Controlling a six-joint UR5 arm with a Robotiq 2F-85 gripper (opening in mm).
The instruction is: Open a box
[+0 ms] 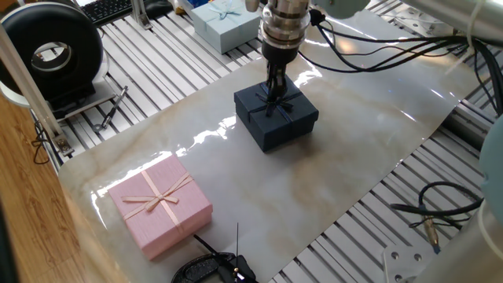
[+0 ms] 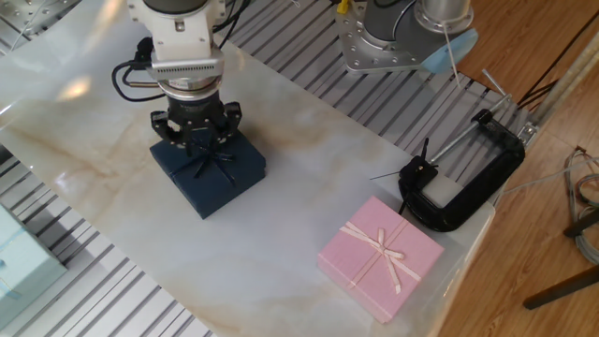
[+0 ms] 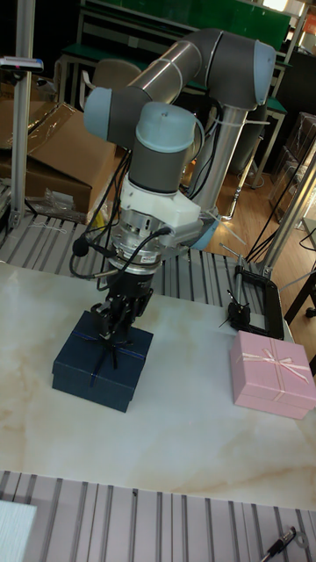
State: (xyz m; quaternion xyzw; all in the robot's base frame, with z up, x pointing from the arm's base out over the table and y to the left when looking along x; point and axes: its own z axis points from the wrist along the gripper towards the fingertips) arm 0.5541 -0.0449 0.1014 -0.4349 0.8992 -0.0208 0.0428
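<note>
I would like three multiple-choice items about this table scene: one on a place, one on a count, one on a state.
1. Where is the claw?
A. over the pink box
B. at the bow of the navy box
C. beside the black clamp

2. How many gift boxes show in one fixed view?
A. one
B. two
C. three

3. What is the state of the navy box's lid?
A. still on the box
B. lying on the table
C. leaning against the pink box

Answers:
1 B: the claw meets the navy box.
2 C: navy, pink box, light blue box.
3 A: the lid covers the box.
</note>
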